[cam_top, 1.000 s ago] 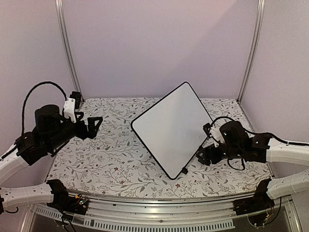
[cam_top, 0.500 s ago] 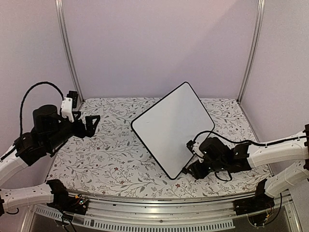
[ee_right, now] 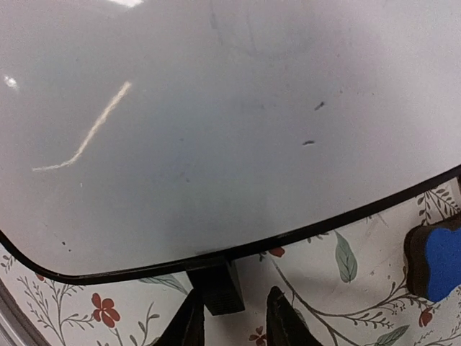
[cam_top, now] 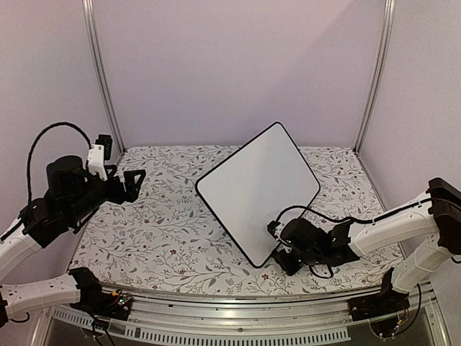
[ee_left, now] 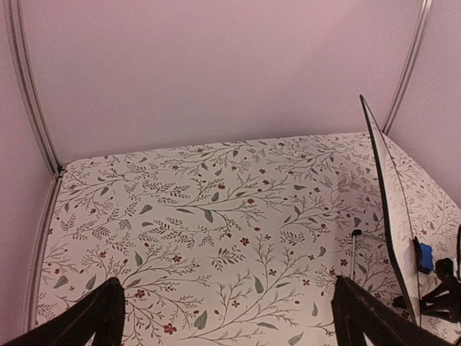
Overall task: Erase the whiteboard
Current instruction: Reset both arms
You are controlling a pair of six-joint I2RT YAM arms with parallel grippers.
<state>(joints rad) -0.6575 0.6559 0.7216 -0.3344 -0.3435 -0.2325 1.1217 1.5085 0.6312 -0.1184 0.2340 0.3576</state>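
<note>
- Whiteboard (cam_top: pixel 259 189): one, on the desk (cam_top: pixel 158 231), right of centre, a corner toward me.
- One blue eraser (ee_right: pixel 439 261) beside it.
- My left claw (cam_top: pixel 133 184) is spread wide.
- My right claw (ee_right: pixel 241 306) is nearly together at the board's foot (ee_right: pixel 216 288); I cannot tell if it pinches.

Whiteboard (cam_top: pixel 256 191): glossy white, thin blk rim, rounded corners, few dark specks; propped tilted, diamond-wise, centre-right of table (cam_top: pixel 166 238).

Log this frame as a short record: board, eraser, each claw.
board: tilted up off the table, nearly clean, a few faint specks
eraser: blue, on the table beside the board's rim
left claw: open, empty, far from the board
right claw: narrow gap, at the board's near corner by a black foot; grip unclear
</note>
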